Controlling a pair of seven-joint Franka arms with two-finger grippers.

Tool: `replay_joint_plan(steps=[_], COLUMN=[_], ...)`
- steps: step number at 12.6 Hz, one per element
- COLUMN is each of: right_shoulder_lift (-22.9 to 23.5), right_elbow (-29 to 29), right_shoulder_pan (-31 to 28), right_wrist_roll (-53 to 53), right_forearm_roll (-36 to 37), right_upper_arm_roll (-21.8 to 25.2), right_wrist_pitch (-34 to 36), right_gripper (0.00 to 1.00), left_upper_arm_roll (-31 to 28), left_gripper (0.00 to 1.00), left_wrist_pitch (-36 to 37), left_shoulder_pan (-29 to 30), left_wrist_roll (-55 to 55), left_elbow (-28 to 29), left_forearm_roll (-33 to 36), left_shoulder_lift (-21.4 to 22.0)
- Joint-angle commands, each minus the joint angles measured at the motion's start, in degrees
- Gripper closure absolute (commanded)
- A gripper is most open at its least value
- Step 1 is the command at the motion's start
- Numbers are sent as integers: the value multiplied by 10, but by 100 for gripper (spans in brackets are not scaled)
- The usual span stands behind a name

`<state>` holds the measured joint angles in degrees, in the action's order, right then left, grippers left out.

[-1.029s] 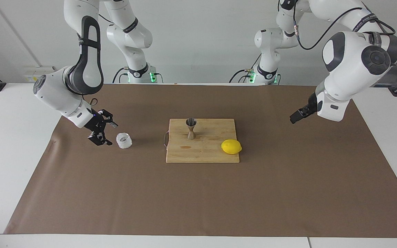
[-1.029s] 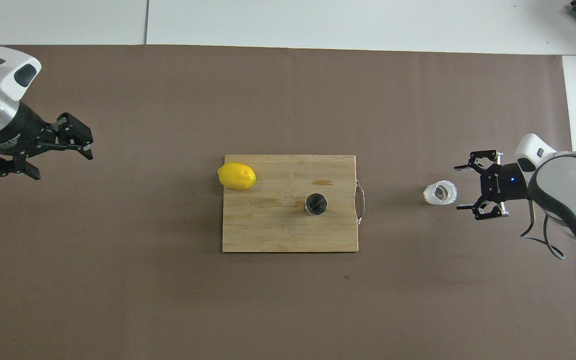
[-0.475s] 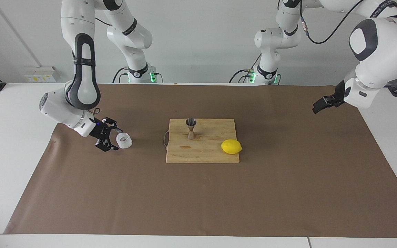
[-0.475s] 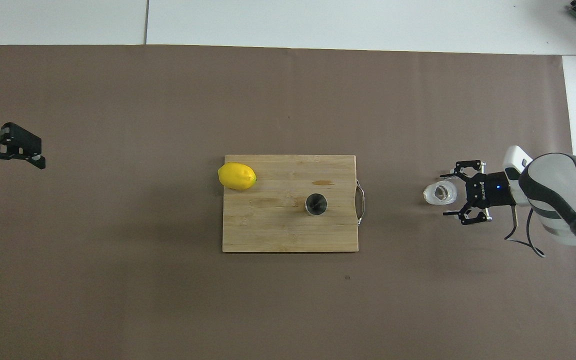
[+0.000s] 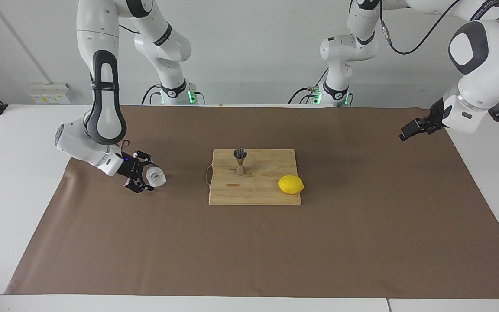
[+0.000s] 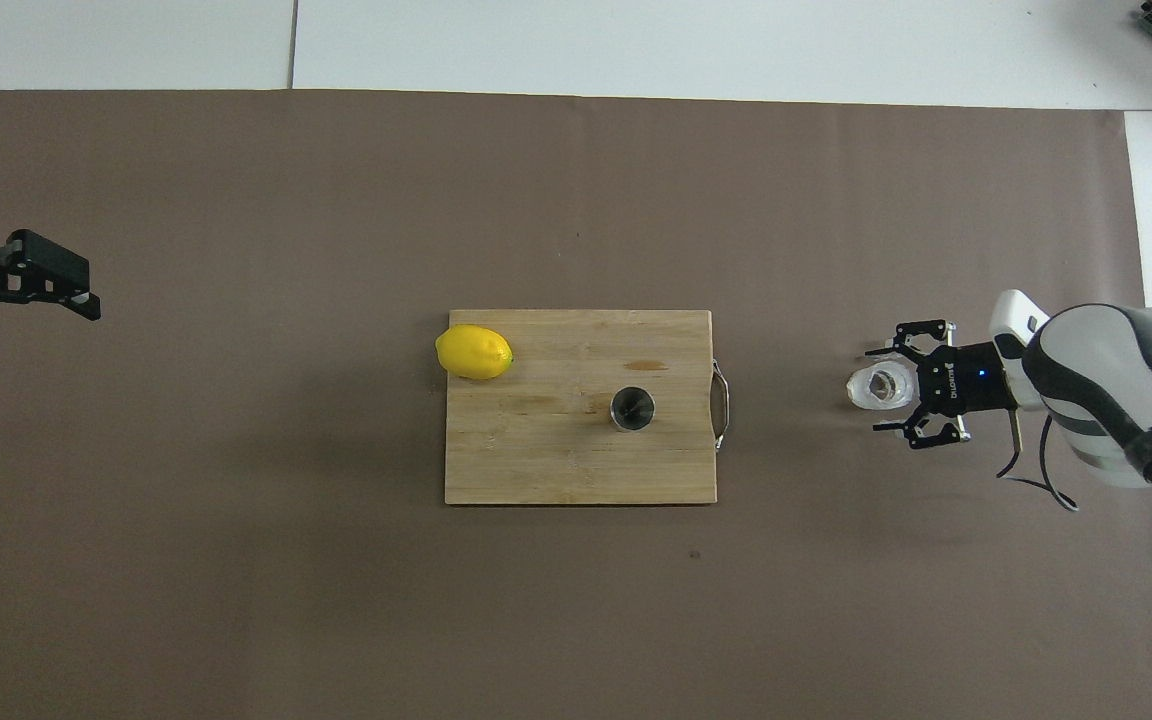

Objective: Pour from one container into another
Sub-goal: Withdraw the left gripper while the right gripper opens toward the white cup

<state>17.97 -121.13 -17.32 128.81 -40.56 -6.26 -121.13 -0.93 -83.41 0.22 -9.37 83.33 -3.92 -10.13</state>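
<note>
The small whitish translucent cup point(image 5: 157, 177) point(image 6: 877, 386) stands on the brown paper toward the right arm's end of the table. My right gripper point(image 5: 148, 177) point(image 6: 882, 391) is low at the cup and open, with one finger on each side of its wall. I cannot tell whether the fingers touch it. The steel jigger point(image 5: 240, 162) point(image 6: 632, 408) stands upright on the wooden board point(image 5: 254, 194) point(image 6: 556, 460). My left gripper point(image 5: 406, 130) point(image 6: 41, 320) waits open and empty in the air, over the paper's edge at the left arm's end.
A yellow lemon point(image 5: 290, 184) point(image 6: 474, 352) lies on the board's corner toward the left arm's end. The board has a metal handle point(image 6: 722, 404) on the side facing the cup. Brown paper point(image 5: 249, 251) covers most of the table.
My right gripper has slid in toward the cup until its fingers flank it. My left arm has drawn back toward its own end of the table. The cup, jigger and lemon have not moved.
</note>
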Motion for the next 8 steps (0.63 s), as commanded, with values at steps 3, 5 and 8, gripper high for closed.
replay_joint_plan(steps=[3, 5, 8], right_shoulder_lift=[-7, -7, -9], right_elbow=[-6, -5, -1], right_shoulder_pan=[-4, -4, -4], right_wrist_roll=[13, 11, 3], right_forearm_roll=[-21, -23, -24], right_upper_arm_roll=[-2, -3, -7], right_wrist_pitch=[8, 9, 9], right_gripper=[71, 97, 98], left_upper_arm_roll=[-3, -5, -8], left_gripper=[0, 0, 0], left_wrist_pitch=[-47, -34, -39], left_shoulder_pan=[-27, -22, -15], left_wrist_roll=[41, 120, 161], left_elbow=[1, 4, 28], left_forearm_roll=[-4, 1, 4], left_shoulder_lift=[-1, 8, 27])
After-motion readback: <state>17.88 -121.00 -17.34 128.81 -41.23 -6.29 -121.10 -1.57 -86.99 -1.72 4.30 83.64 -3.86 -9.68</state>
